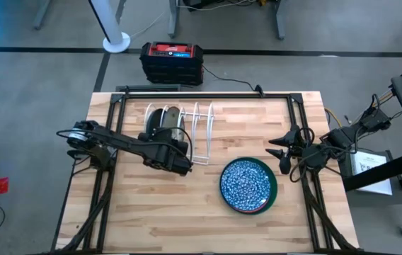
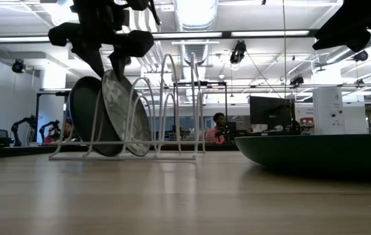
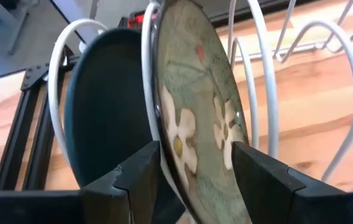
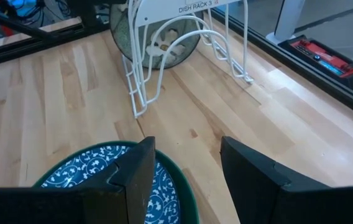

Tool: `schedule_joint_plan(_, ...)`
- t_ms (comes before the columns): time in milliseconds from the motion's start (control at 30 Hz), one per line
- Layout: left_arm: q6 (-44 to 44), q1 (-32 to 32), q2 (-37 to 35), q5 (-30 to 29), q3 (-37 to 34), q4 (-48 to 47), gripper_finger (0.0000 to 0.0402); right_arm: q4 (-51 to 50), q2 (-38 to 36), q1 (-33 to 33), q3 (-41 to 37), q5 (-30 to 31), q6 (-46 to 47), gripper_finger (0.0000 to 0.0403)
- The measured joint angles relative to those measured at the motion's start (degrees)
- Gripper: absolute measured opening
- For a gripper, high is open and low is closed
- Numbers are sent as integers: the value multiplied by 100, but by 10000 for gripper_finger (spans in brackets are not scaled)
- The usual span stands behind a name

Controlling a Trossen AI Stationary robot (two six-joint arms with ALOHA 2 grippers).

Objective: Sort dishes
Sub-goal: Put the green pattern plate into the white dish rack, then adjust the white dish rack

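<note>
Racking step underway: left tool (image 3: pixel 192 168) standing open astride olive plate (image 3: pixel 201 112), upright in rack (image 1: pixel 199 134) beside teal plate (image 3: pixel 105 118). Right tool (image 4: pixel 183 165) hanging open over stacked plates (image 1: pixel 247 185) on worktop (image 1: pixel 158 212). Next, probably lifting clear.

Grey floor (image 1: pixel 31 106) — ceiling strip lights (image 2: pixel 264 33) overhead.

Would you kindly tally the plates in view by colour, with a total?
Dark teal plate, standing in the white rack: 1
Olive flowered plate, standing in the rack: 1
Blue-and-white plate, top of the stack: 1
Red plate, beneath it: 1
Green plate, beneath that: 1
Total: 5 visible; any plates lower in the stack are hidden.
</note>
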Motion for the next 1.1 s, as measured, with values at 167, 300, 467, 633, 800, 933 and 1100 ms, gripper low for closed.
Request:
schedule_joint_plan(167, 147, -1, 0, 142, 253, -269, 187, 6, 2, 2, 0, 0, 46, 174)
schedule_joint_plan(300, 340, -2, 0, 147, 500, -433, 187, 9, 2, 2, 0, 0, 154, 174)
schedule_joint_plan(467, 885, -6, 0, 101, 832, -443, 187, 390, 148, -2, -106, 7, 127, 174)
schedule_joint_plan(633, 1411, -41, 0, -51, 1132, -444, 187, 1309, 627, -69, -285, 9, -241, 174)
schedule_joint_plan(800, 1937, -166, 0, -347, 1465, -439, 187, 2247, 1324, -236, -348, -210, -569, 174)
schedule_joint_plan(933, 2420, -335, 0, -666, 1784, -441, 172, 2987, 1888, -486, -329, -522, -975, 174)
schedule_joint_plan(1100, 2910, -573, 0, -1091, 2084, -439, 104, 4150, 2529, -970, -304, -1117, -1707, 170)
